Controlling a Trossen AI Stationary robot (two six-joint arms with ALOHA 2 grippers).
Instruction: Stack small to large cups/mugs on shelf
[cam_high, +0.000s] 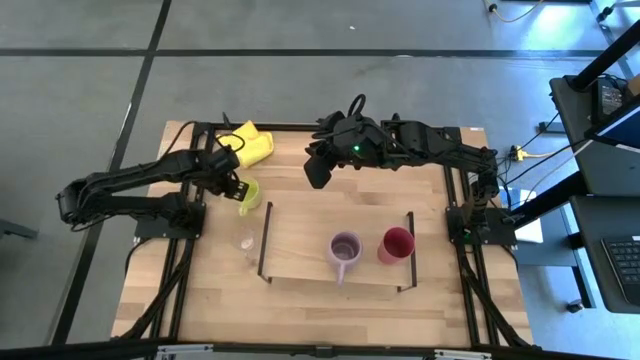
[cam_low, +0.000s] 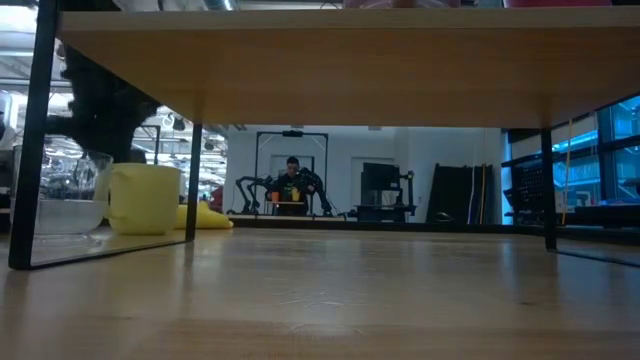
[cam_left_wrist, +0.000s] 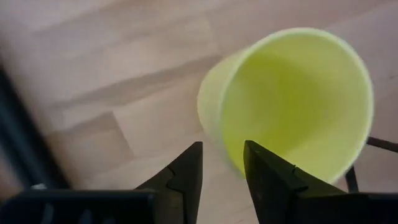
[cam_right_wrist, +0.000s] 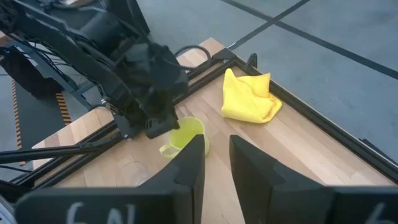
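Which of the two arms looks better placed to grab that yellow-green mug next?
Probably the left. The left gripper hangs right at the yellow-green mug, fingers slightly apart beside its rim, off the shelf. The right gripper hovers farther away, holding nothing.

Shelf (cam_high: 300, 235) left half free; mugs (cam_high: 345, 247) crowd right

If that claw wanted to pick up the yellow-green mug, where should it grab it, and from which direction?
Probably by the rim, coming down from above. The yellow-green mug stands upright with its mouth open, so one finger can slip inside and one outside the thin wall. The left claw hangs just over that rim, slightly open. Its handle sticks out sideways; best grip the rim away from it.
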